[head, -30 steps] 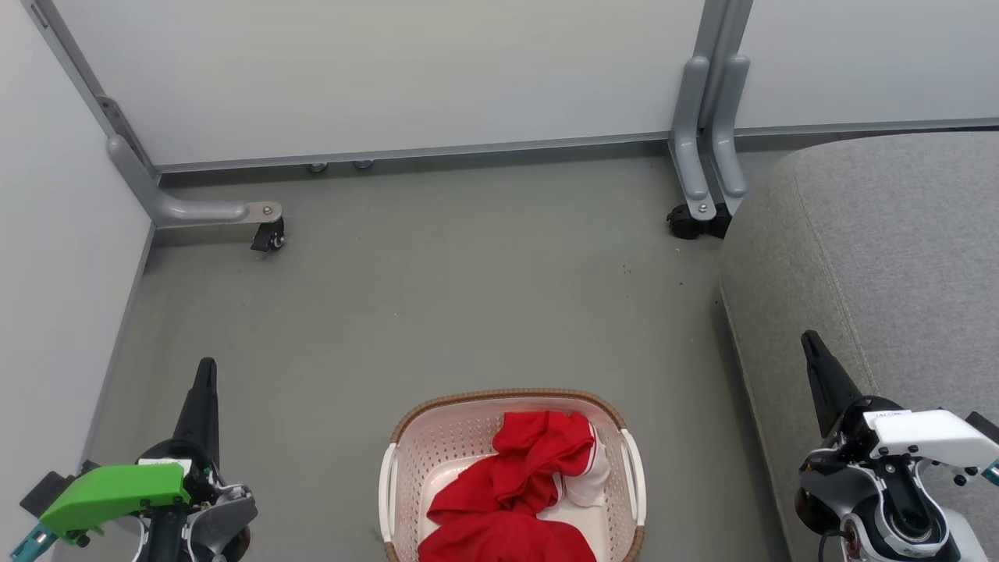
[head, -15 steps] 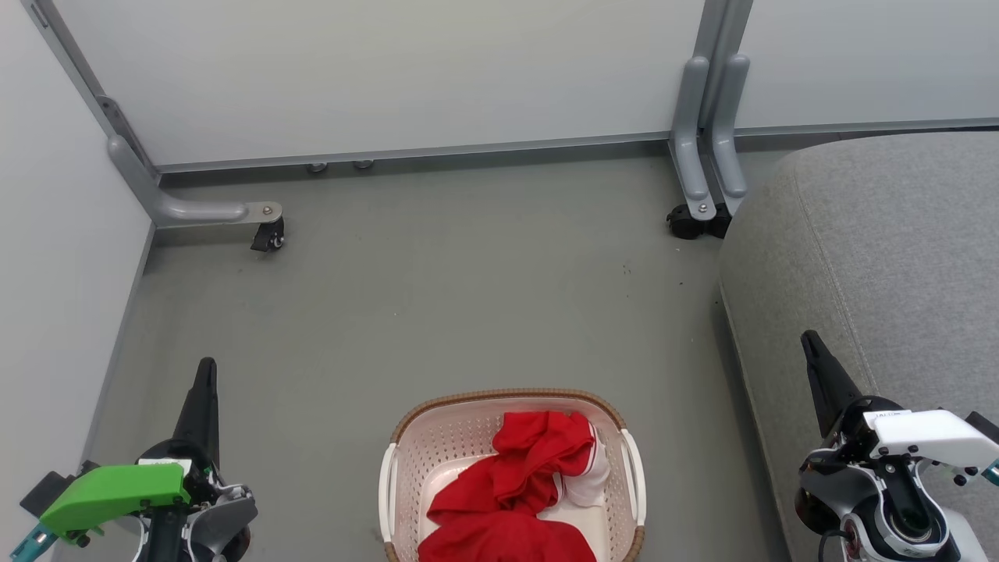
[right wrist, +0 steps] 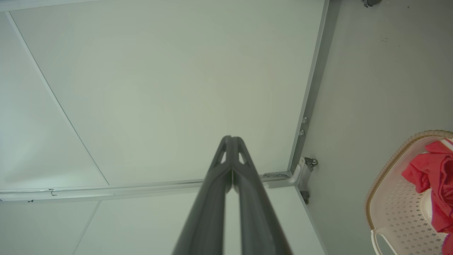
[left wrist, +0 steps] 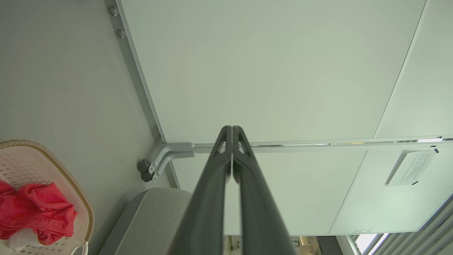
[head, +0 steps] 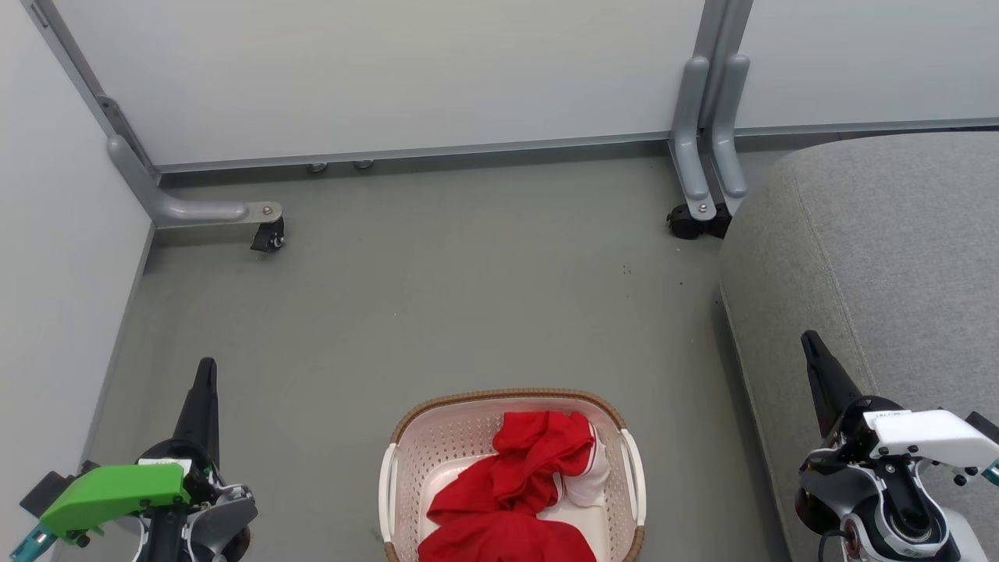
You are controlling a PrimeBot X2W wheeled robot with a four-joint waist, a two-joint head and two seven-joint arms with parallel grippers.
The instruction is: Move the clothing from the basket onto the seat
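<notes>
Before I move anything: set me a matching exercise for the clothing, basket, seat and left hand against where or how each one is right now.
Column one:
1. clothing
2. basket
3. seat
4. left hand

Column two:
A. on the floor, bottom centre of the head view
B. shut, holding nothing, lower left
C. heaped in the basket
D. grey, along the right side of the head view

Pairs: 1-C, 2-A, 3-D, 4-B

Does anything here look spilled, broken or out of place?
Nothing stands out. The red clothing lies bunched inside the basket, which stands upright on the floor beside the grey seat.
</notes>
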